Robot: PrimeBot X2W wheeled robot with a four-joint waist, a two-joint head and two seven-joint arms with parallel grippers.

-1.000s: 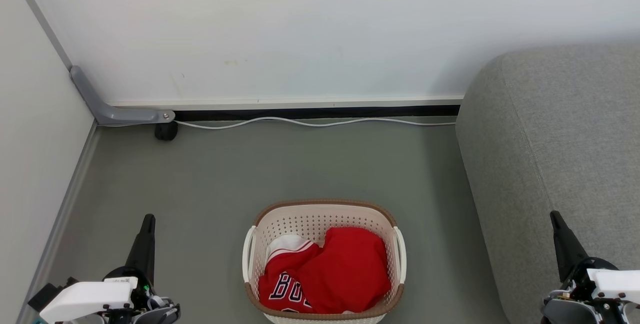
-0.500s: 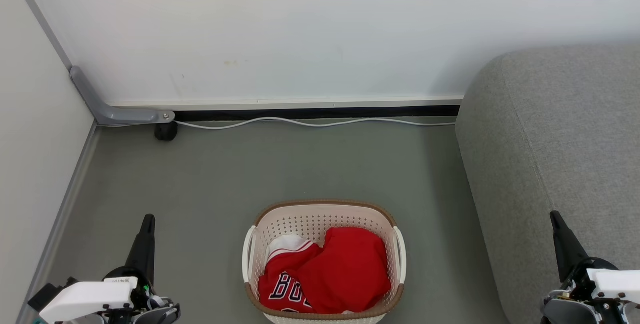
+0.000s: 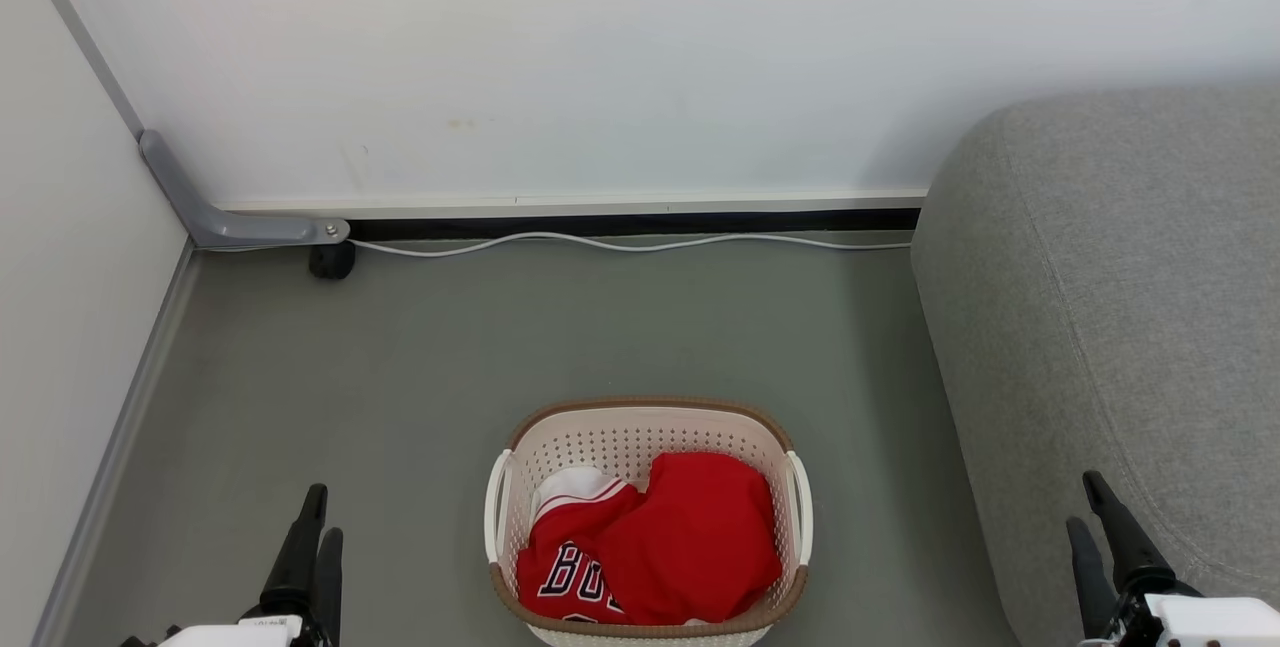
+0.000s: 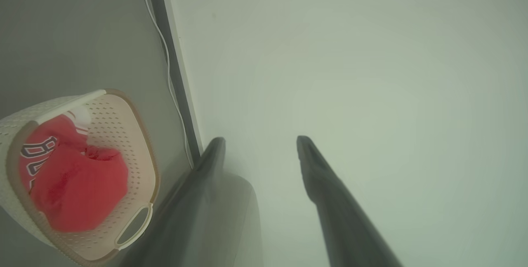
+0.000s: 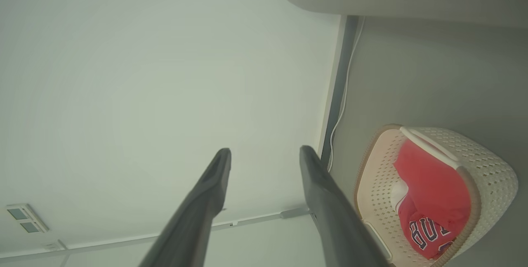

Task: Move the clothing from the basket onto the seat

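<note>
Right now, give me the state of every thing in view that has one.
Laundry basket: upright on floor, holds both garments.
Plain red garment: crumpled in basket.
Red jersey: crumpled in basket.
Sofa cushion: no clothing on it.
Left gripper: open, empty.
Right gripper: open, empty.

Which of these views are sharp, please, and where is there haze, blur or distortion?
Head view: sharp, evenly lit, jersey lettering legible in the laundry basket. Left wrist view: milky haze, one finger of the left gripper smeared. Right wrist view: equally washed out, laundry basket warped near the edge.
</note>
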